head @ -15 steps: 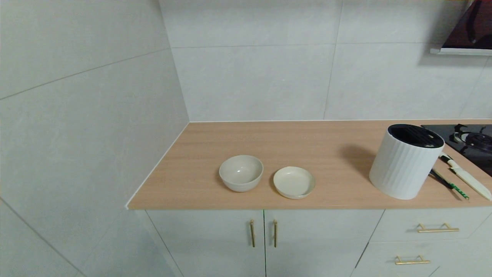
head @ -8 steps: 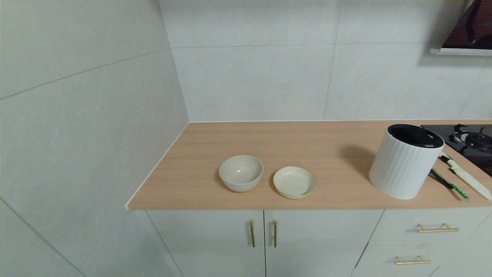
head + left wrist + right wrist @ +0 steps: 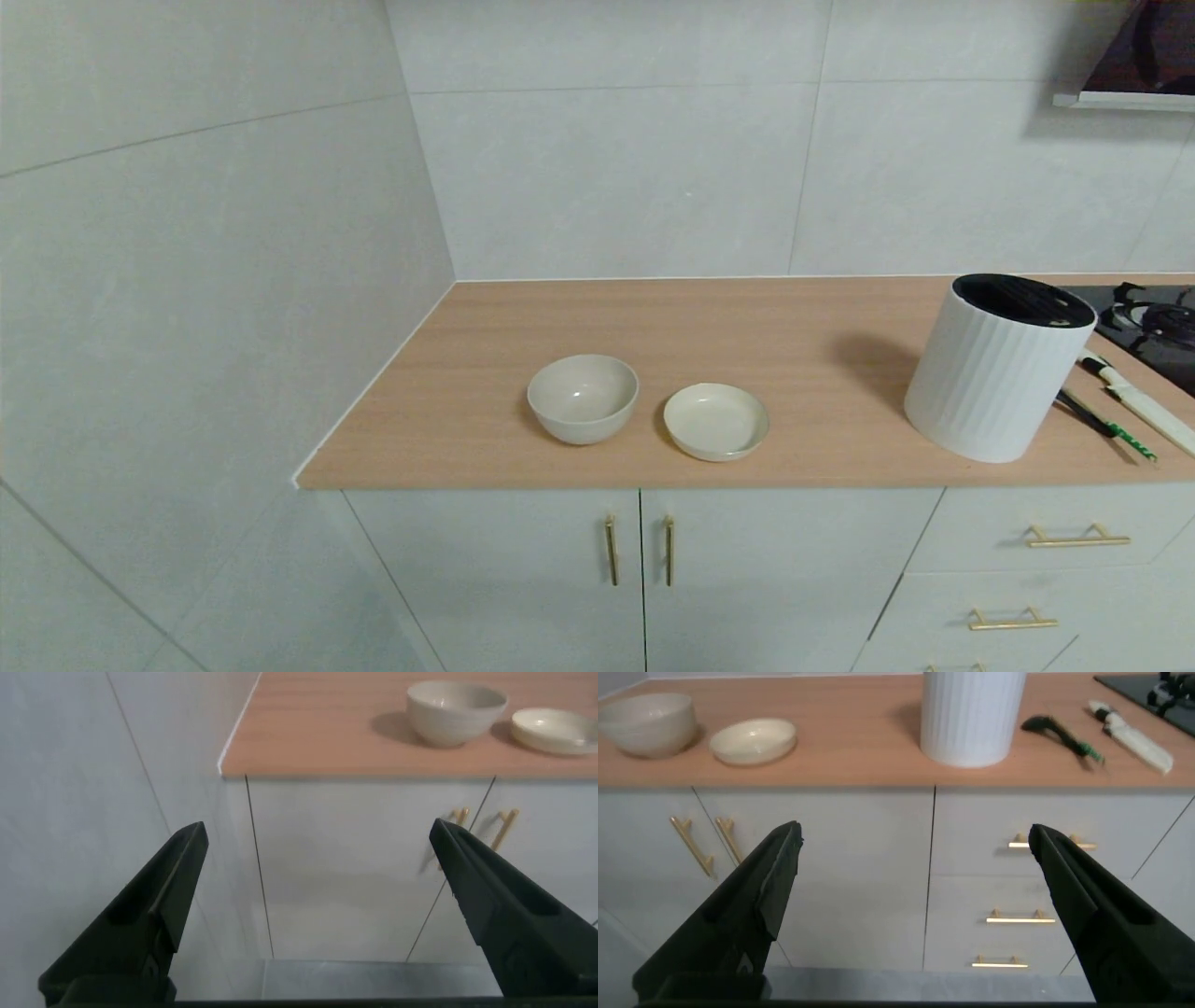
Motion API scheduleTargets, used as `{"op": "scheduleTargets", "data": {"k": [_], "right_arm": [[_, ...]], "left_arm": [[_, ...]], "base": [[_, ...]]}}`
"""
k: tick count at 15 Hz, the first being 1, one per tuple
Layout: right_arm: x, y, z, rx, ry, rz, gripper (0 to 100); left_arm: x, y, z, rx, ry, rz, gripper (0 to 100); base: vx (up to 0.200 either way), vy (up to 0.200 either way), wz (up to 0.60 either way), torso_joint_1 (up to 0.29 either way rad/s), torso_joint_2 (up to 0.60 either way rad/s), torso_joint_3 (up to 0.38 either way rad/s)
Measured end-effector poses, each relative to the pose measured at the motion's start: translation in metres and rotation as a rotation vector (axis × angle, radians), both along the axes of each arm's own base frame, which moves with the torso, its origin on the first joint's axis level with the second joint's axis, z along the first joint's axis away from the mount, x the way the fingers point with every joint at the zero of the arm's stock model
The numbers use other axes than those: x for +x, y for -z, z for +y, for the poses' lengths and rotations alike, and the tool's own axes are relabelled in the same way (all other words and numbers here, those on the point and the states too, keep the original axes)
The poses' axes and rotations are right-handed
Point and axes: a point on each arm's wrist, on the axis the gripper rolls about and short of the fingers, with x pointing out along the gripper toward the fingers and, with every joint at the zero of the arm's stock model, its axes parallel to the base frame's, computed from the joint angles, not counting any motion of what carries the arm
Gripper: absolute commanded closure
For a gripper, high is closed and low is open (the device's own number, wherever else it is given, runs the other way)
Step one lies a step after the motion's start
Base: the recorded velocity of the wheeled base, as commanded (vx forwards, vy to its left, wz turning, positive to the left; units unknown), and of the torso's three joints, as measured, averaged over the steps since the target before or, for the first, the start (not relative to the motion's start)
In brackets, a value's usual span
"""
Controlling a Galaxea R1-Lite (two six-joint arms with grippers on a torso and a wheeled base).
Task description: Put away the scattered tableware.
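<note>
A cream bowl [image 3: 583, 398] and a shallow cream dish [image 3: 716, 421] sit side by side near the front edge of the wooden counter [image 3: 653, 327]. A ribbed white cylindrical holder [image 3: 997, 368] with a black slotted top stands to their right. Beside it lie a white-handled knife [image 3: 1139, 403] and green-tipped chopsticks [image 3: 1106, 426]. My left gripper [image 3: 318, 873] is open, low in front of the cabinet, with the bowl [image 3: 456, 711] and dish [image 3: 561, 730] above it. My right gripper [image 3: 915, 873] is open too, below the counter edge, facing the holder [image 3: 971, 717] and drawers.
Tiled walls close off the counter's left end and back. A black gas hob [image 3: 1153, 327] lies at the far right. Below are double cabinet doors with gold handles [image 3: 639, 551] and drawers [image 3: 1074, 537] to the right.
The whole head view has shifted: counter and objects sit slightly higher and the cabinets show more, so the camera moved. The bowl, dish and holder keep their places on the counter.
</note>
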Motion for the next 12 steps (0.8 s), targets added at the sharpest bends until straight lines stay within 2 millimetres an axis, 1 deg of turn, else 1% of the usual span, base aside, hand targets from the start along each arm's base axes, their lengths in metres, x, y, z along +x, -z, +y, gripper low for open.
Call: {"op": "scheduleTargets", "data": {"k": [7,12], "right_arm": [[0.0,0.0,0.0,0.0,0.0,0.0,0],[0.0,0.0,0.0,0.0,0.0,0.0,0]], "left_arm": [[0.0,0.0,0.0,0.0,0.0,0.0,0],[0.0,0.0,0.0,0.0,0.0,0.0,0]], "base": [[0.0,0.0,0.0,-0.242,0.54,0.295],[0.0,0.0,0.0,-0.21,0.5,0.286]]}}
